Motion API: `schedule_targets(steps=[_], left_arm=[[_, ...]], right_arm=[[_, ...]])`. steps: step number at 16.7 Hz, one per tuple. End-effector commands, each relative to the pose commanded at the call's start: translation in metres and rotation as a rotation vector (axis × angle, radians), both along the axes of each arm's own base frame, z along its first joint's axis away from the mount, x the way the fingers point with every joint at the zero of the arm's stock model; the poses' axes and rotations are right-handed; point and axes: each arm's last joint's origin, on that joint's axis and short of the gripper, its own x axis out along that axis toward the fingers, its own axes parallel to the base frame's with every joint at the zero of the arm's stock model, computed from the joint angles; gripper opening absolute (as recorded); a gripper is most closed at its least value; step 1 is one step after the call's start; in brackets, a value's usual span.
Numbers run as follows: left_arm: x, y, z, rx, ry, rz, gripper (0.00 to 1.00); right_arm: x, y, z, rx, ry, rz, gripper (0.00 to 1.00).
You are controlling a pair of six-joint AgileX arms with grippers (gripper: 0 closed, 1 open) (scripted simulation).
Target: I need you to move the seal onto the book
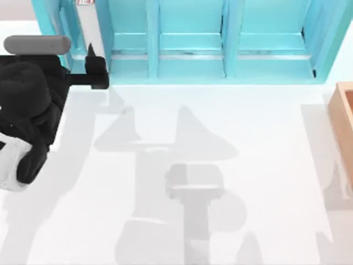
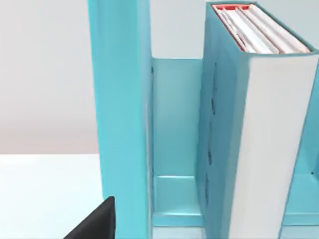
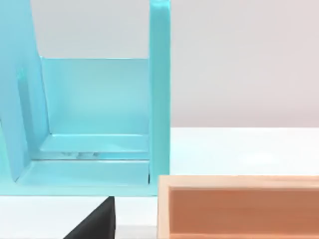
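The book [image 2: 259, 139] stands upright in the leftmost compartment of the light-blue shelf [image 1: 220, 38]; it has a teal cover, white page edges and a red strip at its top. From above, the book [image 1: 91, 27] shows as a pale strip. My left gripper [image 1: 95, 70] hovers at the front of that compartment, just before the book's near end. A black part of my left gripper [image 2: 94, 224] sits at the left wrist view's edge. The seal is out of view. A black part of my right gripper [image 3: 94, 221] faces the shelf's right end.
A tan wooden box [image 1: 345, 118] sits at the table's right edge; the box [image 3: 239, 206] is close below the right wrist camera. The shelf [image 3: 94, 124] spans the back of the table. White tabletop [image 1: 182, 165] stretches in front of it.
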Motion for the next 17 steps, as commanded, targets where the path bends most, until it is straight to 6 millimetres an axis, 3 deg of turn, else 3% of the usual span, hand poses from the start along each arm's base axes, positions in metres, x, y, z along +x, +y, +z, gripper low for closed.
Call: schedule_targets(steps=[6, 15, 17], left_arm=[[0.022, -0.020, -0.049, 0.007, 0.011, -0.005, 1.00], [0.024, -0.021, -0.055, 0.007, 0.012, -0.007, 1.00], [0.033, -0.023, -0.057, 0.006, 0.012, -0.009, 1.00]], right_arm=[[0.000, 0.000, 0.000, 0.000, 0.000, 0.000, 1.00], [0.000, 0.000, 0.000, 0.000, 0.000, 0.000, 1.00], [0.000, 0.000, 0.000, 0.000, 0.000, 0.000, 1.00]])
